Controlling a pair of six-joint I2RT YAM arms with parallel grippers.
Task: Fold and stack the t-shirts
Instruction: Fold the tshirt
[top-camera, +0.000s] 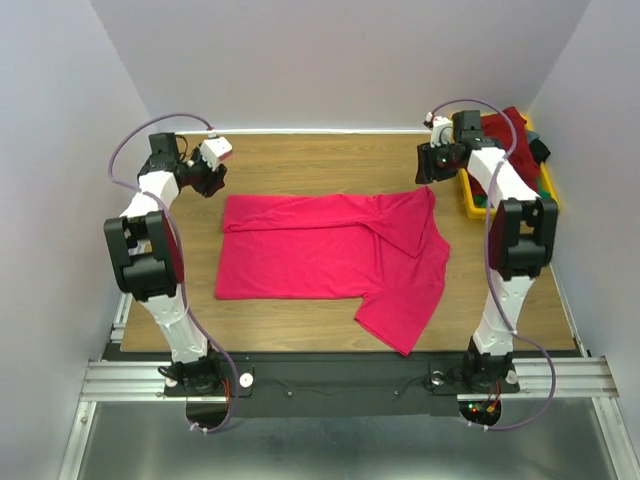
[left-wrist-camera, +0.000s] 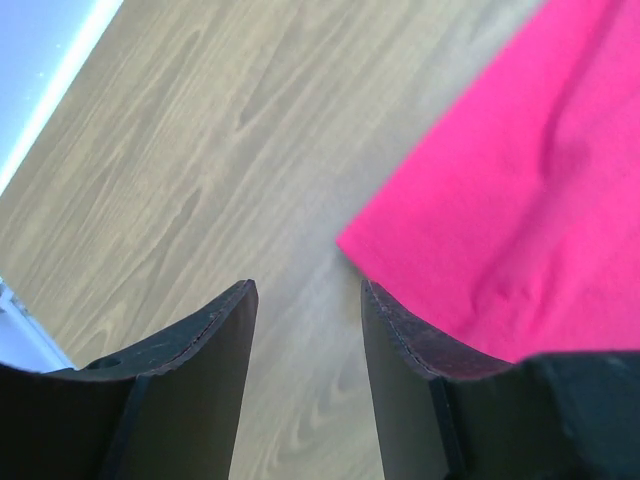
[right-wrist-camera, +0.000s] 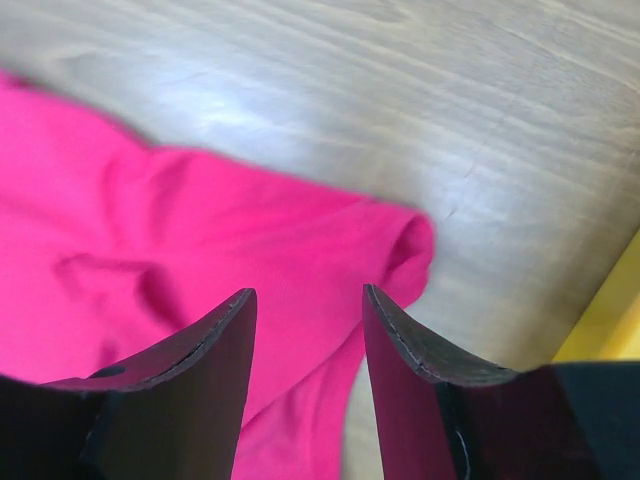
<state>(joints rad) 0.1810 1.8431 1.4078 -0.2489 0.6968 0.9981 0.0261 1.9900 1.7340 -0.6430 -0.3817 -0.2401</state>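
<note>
Shirt: a crimson shirt (top-camera: 320, 250) lies spread on the table (top-camera: 300, 160), roughly mid-table between the two arms, with its long side running left to right.
Shirt shape: the left part lies flat with a straight edge. The right part is creased and overlapped, and one flap juts toward the near edge.
Left gripper: the left gripper (top-camera: 213, 186) is at the shirt's far left corner with its jaws spread moderately and nothing between them.
Left wrist view: bare wood shows in the gap of the left gripper (left-wrist-camera: 305, 290). The corner of the shirt (left-wrist-camera: 500, 200) lies just beside the right-hand finger (left-wrist-camera: 400, 345), but contact cannot be told.
Right gripper: the right gripper (top-camera: 427, 176) is at the shirt's far right corner with its jaws also parted about midway and holding nothing.
Right wrist view: the right gripper (right-wrist-camera: 305, 295) is above rumpled cloth of the shirt (right-wrist-camera: 200, 250), whose rounded folded edge ends just past the fingers, with wood beyond.
Bin: a yellow bin (top-camera: 467, 198) sits at the far right of the table, just beside the right arm.
Other shirts: red (top-camera: 512, 125), dark (top-camera: 541, 148) and green cloth are heaped in the bin, apart from the crimson shirt.
</note>
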